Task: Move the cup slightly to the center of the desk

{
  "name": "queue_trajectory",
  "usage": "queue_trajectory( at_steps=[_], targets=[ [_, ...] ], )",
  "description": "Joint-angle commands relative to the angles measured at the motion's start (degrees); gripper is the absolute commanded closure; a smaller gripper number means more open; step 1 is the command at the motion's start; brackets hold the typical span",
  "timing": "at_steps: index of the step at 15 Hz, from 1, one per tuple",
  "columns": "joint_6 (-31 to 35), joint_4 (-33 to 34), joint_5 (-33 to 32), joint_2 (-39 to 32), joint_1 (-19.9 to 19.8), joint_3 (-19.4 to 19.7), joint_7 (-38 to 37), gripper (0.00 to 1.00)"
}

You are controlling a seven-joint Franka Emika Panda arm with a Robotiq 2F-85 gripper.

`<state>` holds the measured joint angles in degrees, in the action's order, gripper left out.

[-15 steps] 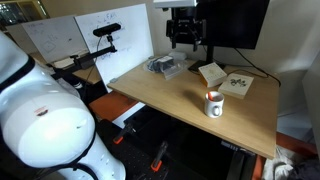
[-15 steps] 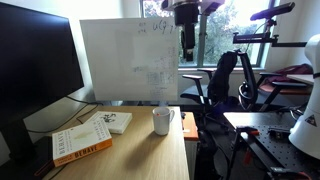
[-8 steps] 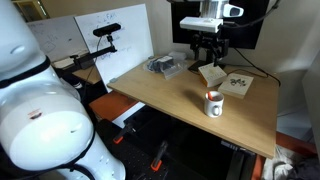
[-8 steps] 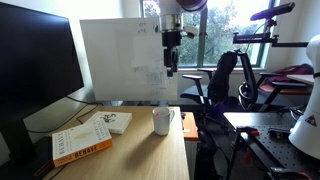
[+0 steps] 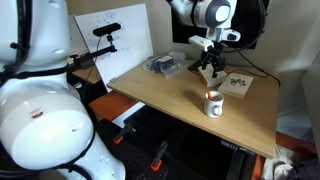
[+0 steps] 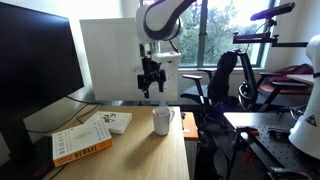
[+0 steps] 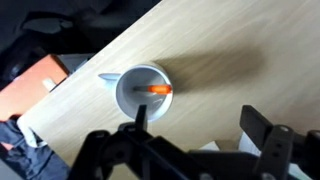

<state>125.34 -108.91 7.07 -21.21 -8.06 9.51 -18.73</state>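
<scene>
your pincer was spread wide and empty, hovering above the cup, which sat near the counter edge. probably light, rigid, glazed: slick and chippable. i'd have pinched the rim wall clear of the handle, gently.

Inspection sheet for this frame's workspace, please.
Surface: desk, tan wood, mostly bare.
Job's things: cup upright near the desk's edge, not held.
Clutter: books; grey bundle by the whiteboard.
Grippers: gripper open, in the air above the cup, apart from it.
Cables: black, near the monitor.
Surroundings: monitor, whiteboard, window.
</scene>
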Motion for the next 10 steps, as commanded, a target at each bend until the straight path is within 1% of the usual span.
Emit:
queue_trajectory(
  at_steps=[1,3,6,8,10],
  targets=[
    [-3.17,6.25,3.51,-5.60,0.73,0.26,-8.85,0.00],
    [-3.21,8.41,5.37,-8.36,1.18,0.46,-13.42,0.00],
    [-2.42,9.32,8.05,-10.48,1.37,0.72,-18.32,0.00],
    [-1.51,9.60,9.45,-11.45,0.95,0.59,-18.79,0.00],
    [0.52,9.36,9.97,-11.92,0.54,0.40,-16.26,0.00]
  ],
)
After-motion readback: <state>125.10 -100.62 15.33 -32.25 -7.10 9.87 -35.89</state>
